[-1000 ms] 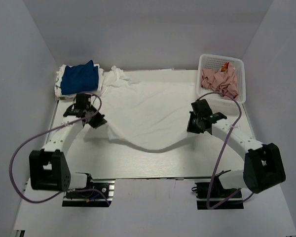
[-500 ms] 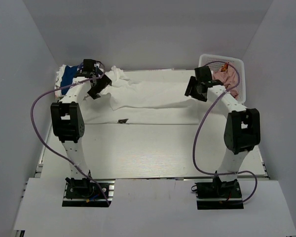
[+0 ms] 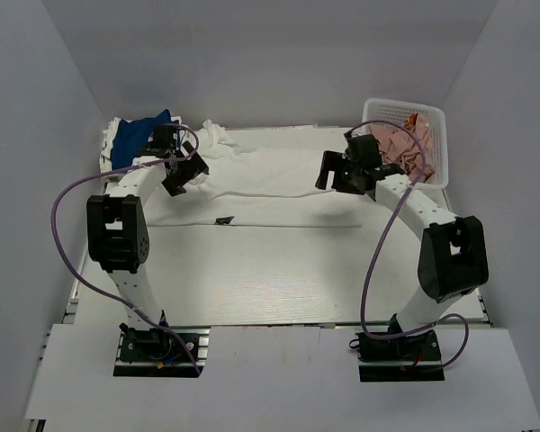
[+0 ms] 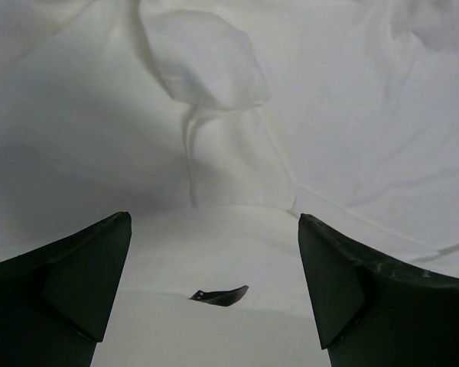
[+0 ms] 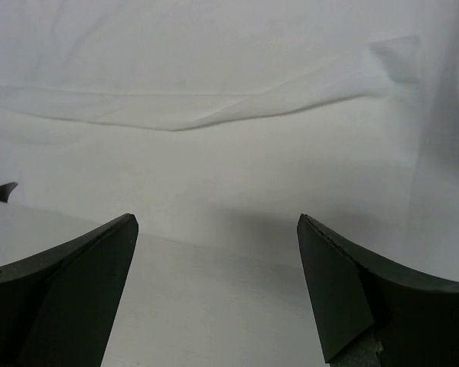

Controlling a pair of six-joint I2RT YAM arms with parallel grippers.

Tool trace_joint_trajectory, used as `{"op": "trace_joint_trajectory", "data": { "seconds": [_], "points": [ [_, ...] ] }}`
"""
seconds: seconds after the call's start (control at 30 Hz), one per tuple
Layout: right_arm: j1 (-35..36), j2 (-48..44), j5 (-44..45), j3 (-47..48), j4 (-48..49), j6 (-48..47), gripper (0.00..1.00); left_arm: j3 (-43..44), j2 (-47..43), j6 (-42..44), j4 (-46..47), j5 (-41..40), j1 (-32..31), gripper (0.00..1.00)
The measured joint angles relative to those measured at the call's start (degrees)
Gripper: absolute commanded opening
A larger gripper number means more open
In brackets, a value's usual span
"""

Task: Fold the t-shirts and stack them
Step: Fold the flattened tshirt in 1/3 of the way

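Observation:
A large white t-shirt [image 3: 270, 184] lies folded across the back half of the table [image 3: 270, 270], its small dark neck label [image 3: 223, 220] at the near fold edge. My left gripper [image 3: 184, 173] hovers open over the shirt's left part; in the left wrist view the open left gripper [image 4: 214, 218] frames rumpled white cloth [image 4: 214, 115] and the label [image 4: 220, 294]. My right gripper [image 3: 331, 175] hangs open over the shirt's right end. In the right wrist view the right gripper [image 5: 216, 218] holds nothing, with the shirt's edge [image 5: 229, 153] ahead. A royal blue t-shirt [image 3: 142, 139] tops a folded stack at the back left.
A white mesh basket [image 3: 436, 144] holding pink cloth [image 3: 400, 148] stands at the back right, close beside the right arm. Grey walls enclose the table on three sides. Purple cables loop from both arms.
Both grippers carried the white shirt's near edge to the back, folding it over, then opened and let go. They have since drawn slightly back toward the near side.

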Motion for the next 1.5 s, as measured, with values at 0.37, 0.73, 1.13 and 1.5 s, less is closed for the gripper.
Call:
{"op": "trace_joint_trajectory", "data": {
  "seconds": [0.37,0.73,1.13,1.5],
  "points": [
    [3.10,11.96,-4.46,-0.31,3.10,-0.66,0.90,5.60,12.33,2.49,3.58,4.04,-3.85,1.00],
    [3.04,12.92,-2.93,-1.29,3.63,-0.61,0.90,11.13,16.72,2.03,6.14,5.99,-4.50,1.00],
    [2.99,13.66,-0.66,-2.19,3.78,-1.05,0.90,41.57,36.46,1.70,20.79,16.68,-4.55,1.00],
    [2.99,13.66,3.37,-2.14,3.78,-2.21,0.90,10.82,9.86,14.62,21.31,10.21,-4.61,1.00]
  ]
}}
